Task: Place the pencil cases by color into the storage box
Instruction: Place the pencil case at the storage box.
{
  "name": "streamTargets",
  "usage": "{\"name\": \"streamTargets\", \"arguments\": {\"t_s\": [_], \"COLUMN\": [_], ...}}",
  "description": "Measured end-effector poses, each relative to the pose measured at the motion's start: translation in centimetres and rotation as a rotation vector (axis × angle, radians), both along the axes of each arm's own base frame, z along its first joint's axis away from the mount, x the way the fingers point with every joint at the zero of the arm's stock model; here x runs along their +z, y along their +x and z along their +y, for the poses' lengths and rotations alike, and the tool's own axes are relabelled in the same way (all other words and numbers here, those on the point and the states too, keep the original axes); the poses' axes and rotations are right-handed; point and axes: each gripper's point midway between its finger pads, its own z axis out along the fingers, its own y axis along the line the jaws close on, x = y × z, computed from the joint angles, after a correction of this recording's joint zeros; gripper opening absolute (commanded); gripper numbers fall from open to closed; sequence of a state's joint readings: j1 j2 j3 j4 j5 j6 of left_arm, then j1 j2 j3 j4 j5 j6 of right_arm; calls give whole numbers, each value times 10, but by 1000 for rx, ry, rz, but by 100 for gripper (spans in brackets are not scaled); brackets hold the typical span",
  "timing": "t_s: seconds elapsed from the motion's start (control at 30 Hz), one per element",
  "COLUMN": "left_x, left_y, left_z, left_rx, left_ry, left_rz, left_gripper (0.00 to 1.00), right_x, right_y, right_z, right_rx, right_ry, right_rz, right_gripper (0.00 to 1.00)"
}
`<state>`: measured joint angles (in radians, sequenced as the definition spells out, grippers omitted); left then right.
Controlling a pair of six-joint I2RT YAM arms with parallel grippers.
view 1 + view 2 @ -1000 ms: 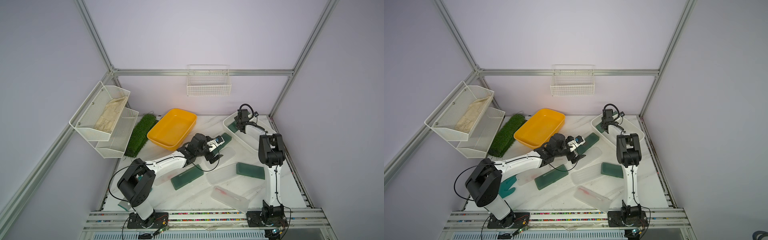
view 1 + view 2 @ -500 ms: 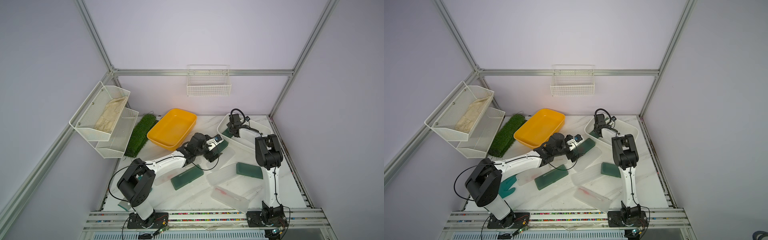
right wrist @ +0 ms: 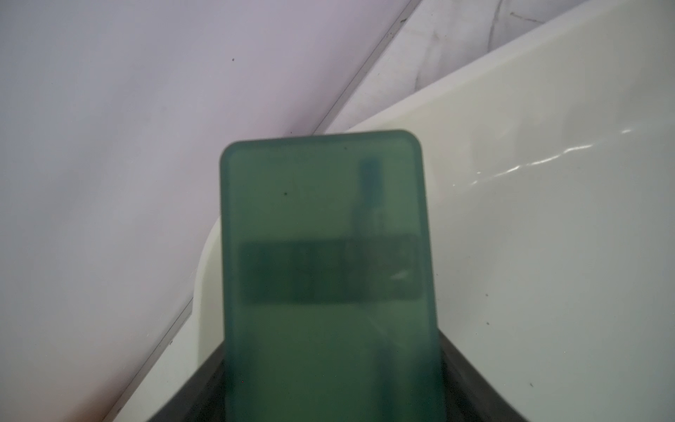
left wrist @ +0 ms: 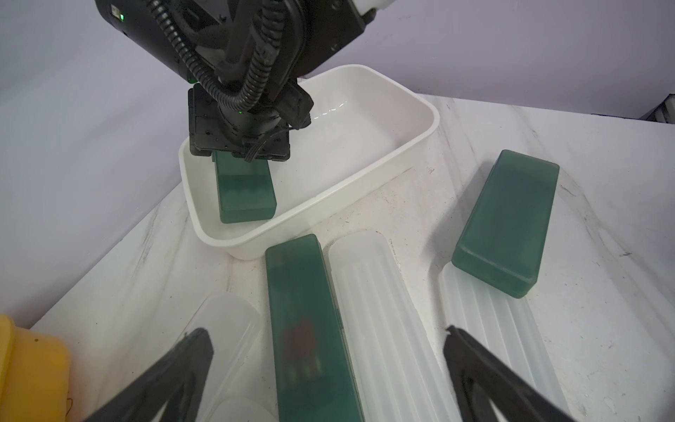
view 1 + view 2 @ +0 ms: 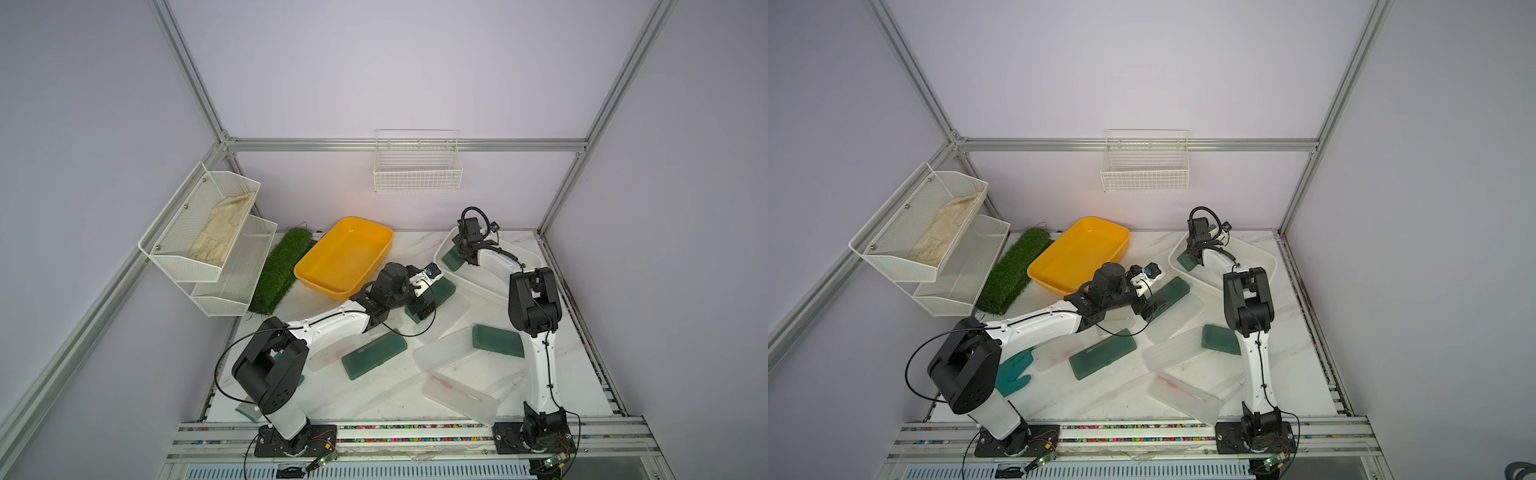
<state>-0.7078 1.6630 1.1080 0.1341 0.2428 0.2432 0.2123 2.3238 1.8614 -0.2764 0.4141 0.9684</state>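
In both top views the right tool [image 5: 466,248] reaches down into the white box [image 5: 478,282] and pinches a dark green case [image 5: 451,261]. The left tool [image 5: 424,301] hangs well above a long green case [image 5: 444,289] on the surface [image 5: 582,365].

In the left wrist view the left tool's fingers [image 4: 175,365] are spread wide and grip nothing. The long green case lies below, between them, and a clear case [image 4: 372,310] touches its side. Past them, the right tool holds the dark green case roughly flat inside the box, close to one corner. It may be resting on the box floor, but I cannot tell for sure.

In the right wrist view the dark green case fills the gap between the jaws, which press on its two long sides.

These cases look stiff, light and smooth, so they could slip. Things inside might slide about. I think the best hold is across the narrow width, near the middle, so the case stays level.
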Motion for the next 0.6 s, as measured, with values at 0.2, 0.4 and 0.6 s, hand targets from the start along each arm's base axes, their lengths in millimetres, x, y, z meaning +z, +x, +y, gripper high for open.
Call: {"name": "streamTargets", "arguments": {"t_s": [0.2,0.4,0.6], "left_x": [2,5,15], "left_y": [0,0,1], "left_z": [0,0,6], "left_rx": [1,10,38], "left_ry": [-5,-24,-44], "left_rz": [0,5,-2], "left_gripper": [100,100,100], "right_x": [-28,-34,-38], "right_y": [-6,-3,-5], "right_z": [2,8,11], "right_rx": [31,68,92], "right_ry": [-17,-14,-16], "right_rz": [90,119,145], "right_gripper": [61,66,76]}}
